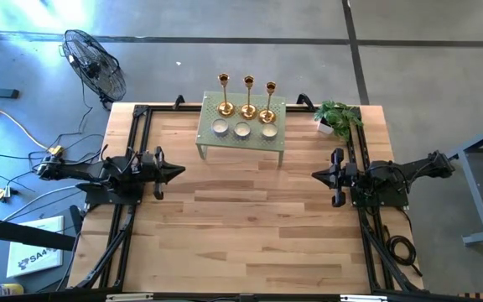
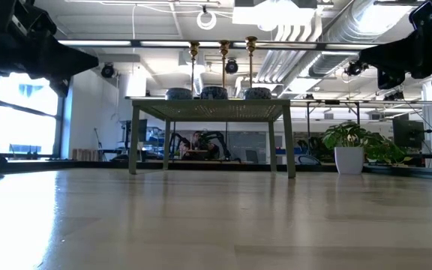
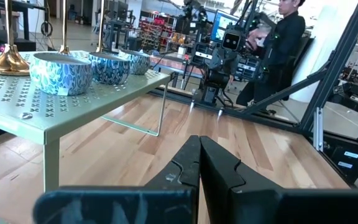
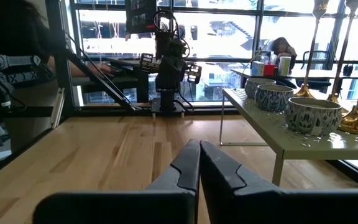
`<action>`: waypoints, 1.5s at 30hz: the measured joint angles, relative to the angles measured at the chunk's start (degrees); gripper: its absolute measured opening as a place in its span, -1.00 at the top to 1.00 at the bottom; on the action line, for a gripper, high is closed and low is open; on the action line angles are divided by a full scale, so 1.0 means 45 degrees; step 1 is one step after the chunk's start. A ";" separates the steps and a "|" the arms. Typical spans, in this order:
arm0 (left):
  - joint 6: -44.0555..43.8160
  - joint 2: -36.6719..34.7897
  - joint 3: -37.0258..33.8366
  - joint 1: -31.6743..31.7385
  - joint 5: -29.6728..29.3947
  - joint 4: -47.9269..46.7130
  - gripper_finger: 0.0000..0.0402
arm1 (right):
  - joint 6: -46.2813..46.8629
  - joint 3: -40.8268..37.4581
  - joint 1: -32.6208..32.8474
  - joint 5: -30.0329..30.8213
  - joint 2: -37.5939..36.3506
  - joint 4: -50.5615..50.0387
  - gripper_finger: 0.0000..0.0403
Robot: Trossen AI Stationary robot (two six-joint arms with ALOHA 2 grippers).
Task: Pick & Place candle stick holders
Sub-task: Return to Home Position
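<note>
Candle stick holders [image 1: 247, 109] line the green shelf [image 1: 241, 143]; wooden table [image 1: 250, 218] beneath.

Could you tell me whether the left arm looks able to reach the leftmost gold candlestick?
Probably yes: the candlestick stands at the shelf's left end, open from that side and above; a candle sits in front. The left gripper rests shut, apart.

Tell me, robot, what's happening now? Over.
Left gripper shut, empty, parked left. Right gripper shut, empty, parked right. Three candle stick holders upright on shelf. Nothing blocking.
</note>
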 joint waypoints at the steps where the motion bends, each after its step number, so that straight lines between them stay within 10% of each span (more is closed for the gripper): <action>1: 0.0000 0.0000 0.0000 0.0000 0.0000 -0.0005 1.00 | 0.0000 0.0000 0.0000 0.0000 -0.0002 0.0000 0.98; 45: 0.0004 -0.0001 0.0000 0.0000 0.0000 -0.0029 1.00 | 0.0002 0.0000 0.0003 0.0005 -0.0005 0.0005 0.95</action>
